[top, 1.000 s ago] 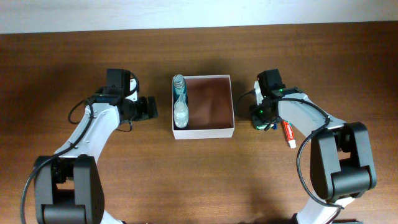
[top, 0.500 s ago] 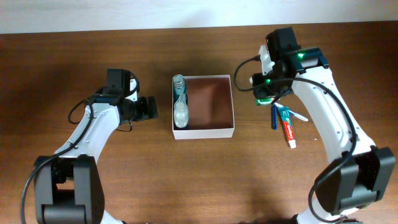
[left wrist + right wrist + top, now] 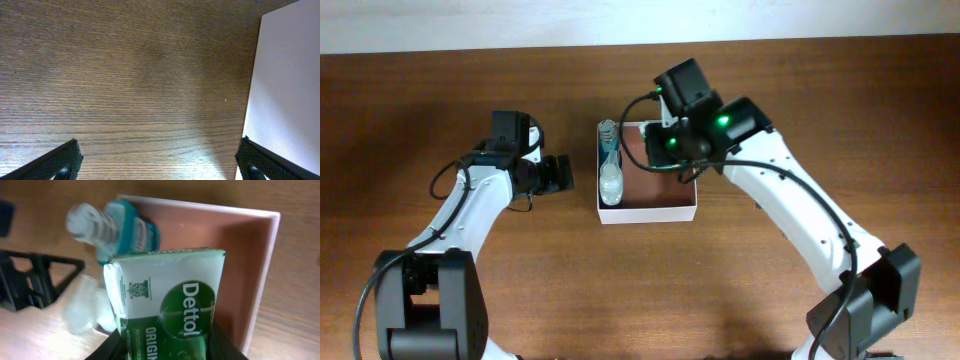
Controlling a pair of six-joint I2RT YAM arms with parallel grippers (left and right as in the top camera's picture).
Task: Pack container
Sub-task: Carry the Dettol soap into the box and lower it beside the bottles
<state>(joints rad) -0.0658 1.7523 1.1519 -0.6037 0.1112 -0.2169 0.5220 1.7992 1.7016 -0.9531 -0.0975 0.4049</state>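
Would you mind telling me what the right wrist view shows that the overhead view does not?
Only the right wrist view shows the Dettol label on the green packet, held in the right jaws over the container. Only the overhead view shows more than the grippers of the left arm and the right arm. Both show the container and the blue bottle lying along one wall.

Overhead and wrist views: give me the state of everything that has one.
container, open-topped, partly filled.
teal bottle, capped, lying inside the container.
clear bottle, lying inside next to it.
Dettol packet, gripped, held over the container.
right end effector, shut on the Dettol packet.
left end effector, open, empty.
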